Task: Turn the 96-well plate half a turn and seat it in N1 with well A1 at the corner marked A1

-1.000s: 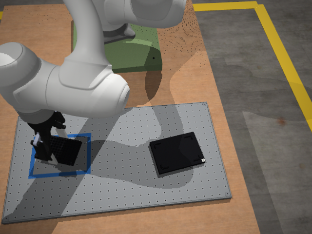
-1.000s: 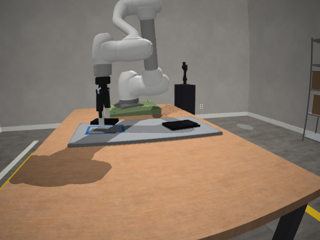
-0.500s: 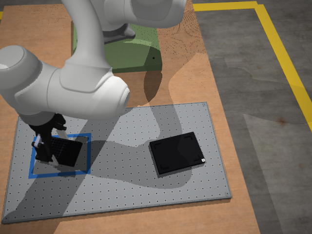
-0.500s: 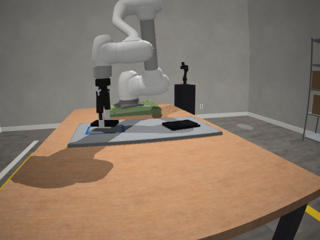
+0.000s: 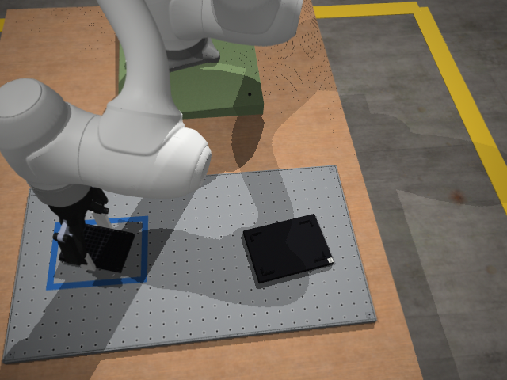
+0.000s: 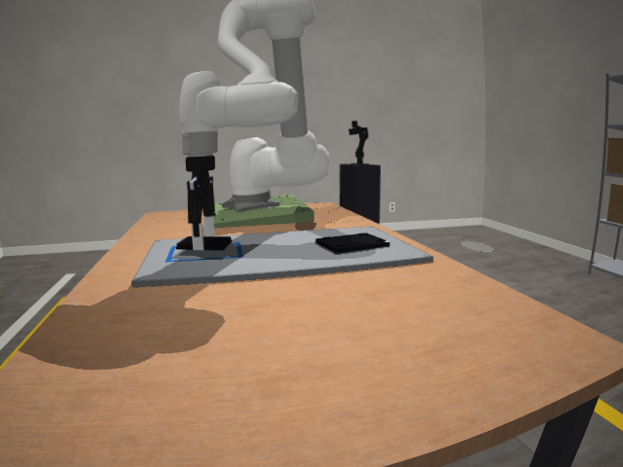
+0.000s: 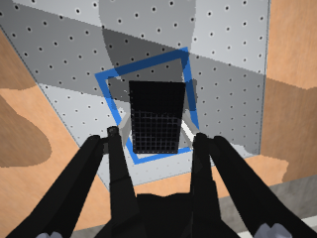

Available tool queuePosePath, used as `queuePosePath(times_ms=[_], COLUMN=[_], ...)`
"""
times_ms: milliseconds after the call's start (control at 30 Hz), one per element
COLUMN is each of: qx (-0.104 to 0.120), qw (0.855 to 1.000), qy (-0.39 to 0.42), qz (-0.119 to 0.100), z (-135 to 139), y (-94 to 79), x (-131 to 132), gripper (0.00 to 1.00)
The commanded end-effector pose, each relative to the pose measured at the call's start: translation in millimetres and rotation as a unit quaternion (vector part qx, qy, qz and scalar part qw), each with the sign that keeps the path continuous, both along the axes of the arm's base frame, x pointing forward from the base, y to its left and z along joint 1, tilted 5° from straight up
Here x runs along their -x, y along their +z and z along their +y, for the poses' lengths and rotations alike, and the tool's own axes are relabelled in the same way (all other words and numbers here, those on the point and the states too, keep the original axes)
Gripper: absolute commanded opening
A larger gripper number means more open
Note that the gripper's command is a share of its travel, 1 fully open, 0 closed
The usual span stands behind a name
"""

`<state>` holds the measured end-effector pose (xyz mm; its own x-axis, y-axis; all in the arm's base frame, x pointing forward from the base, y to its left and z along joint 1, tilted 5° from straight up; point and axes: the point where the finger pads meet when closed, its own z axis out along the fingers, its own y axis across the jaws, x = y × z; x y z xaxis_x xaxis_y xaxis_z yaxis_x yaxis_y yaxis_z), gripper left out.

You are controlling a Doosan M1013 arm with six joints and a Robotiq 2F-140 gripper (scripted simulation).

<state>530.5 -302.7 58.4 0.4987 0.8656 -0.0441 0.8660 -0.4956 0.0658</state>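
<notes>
The white arm (image 5: 123,134) is covering the pincer's (image 5: 78,261) upper part and one end of the 96-well plate (image 5: 108,249) from the top view. The plate's cut corner is proving too small and dark to locate in any view. The bench (image 6: 351,351) is running off the exterior view's lower edge; the shelf rack (image 6: 604,170) is being cropped at right.

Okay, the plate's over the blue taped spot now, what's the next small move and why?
Probably lower a little further, then let go. The gripper is shut on the 96-well plate, which hangs just above the blue outline B1, its shadow showing beneath. The nest N1 sits vacant.
</notes>
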Motion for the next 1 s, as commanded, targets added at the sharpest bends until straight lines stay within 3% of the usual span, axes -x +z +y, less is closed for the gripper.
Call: queuePosePath(times_ms=[0,967], qx=[0.0,0.0], qw=[1.0,1.0], qy=[0.0,0.0], qz=[0.0,0.0], z=[0,-1], y=[-1.3,-15.4], x=[0,-1], gripper=[0.0,0.0])
